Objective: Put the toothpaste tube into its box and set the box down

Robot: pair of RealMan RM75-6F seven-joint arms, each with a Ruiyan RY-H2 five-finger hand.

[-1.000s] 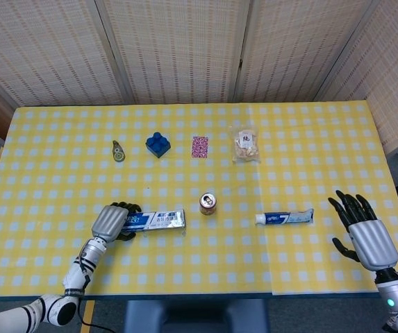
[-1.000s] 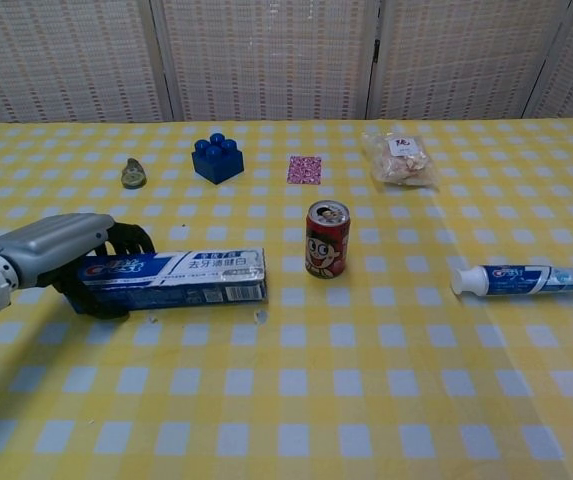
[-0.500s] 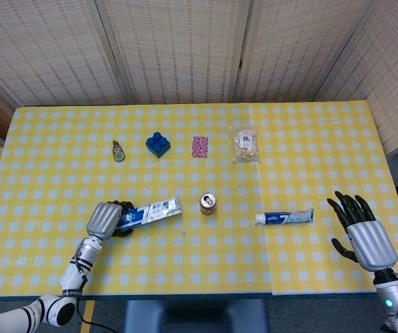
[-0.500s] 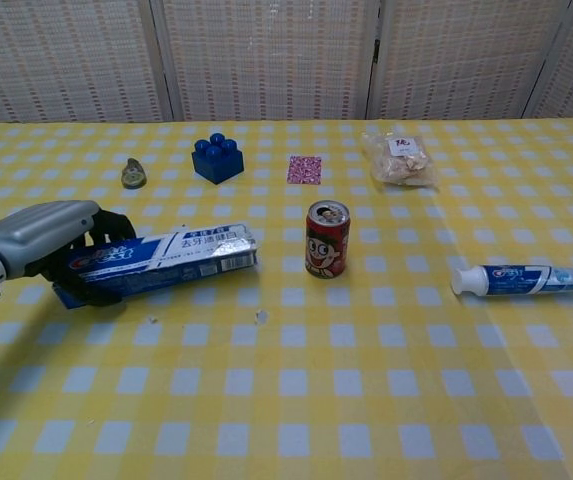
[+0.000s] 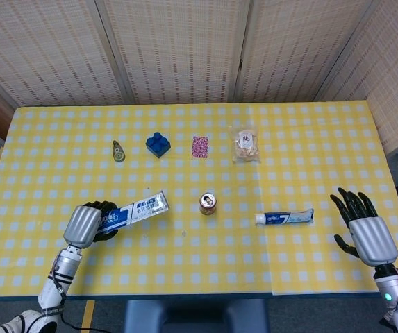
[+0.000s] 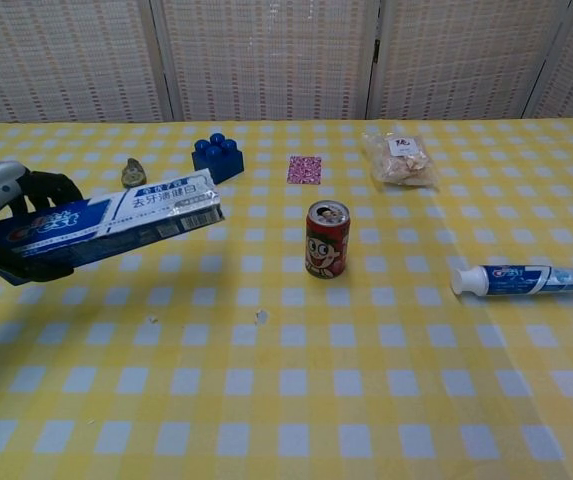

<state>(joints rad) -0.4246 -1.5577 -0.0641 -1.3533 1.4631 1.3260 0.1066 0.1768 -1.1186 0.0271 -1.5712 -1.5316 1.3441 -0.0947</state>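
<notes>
My left hand [image 5: 86, 224] [image 6: 6, 225] grips one end of the blue and white toothpaste box [image 5: 135, 209] [image 6: 106, 217] and holds it lifted off the table, its free end tilted up toward the right. The toothpaste tube [image 5: 284, 218] [image 6: 529, 278] lies flat on the yellow checked table at the right, cap pointing left. My right hand [image 5: 362, 225] hovers open to the right of the tube, apart from it; the chest view does not show it.
A red can [image 5: 208, 203] [image 6: 327, 238] stands between box and tube. Farther back lie a small tape roll [image 5: 118, 151] [image 6: 133, 174], a blue brick [image 5: 158, 143] [image 6: 216, 157], a pink card [image 5: 199, 146] [image 6: 304, 169] and a snack bag [image 5: 245, 145] [image 6: 399, 158].
My left hand has lifted the box off the table and drawn it left, tilting its free end up. The right hand has stayed about where it was; the tube has not moved.
</notes>
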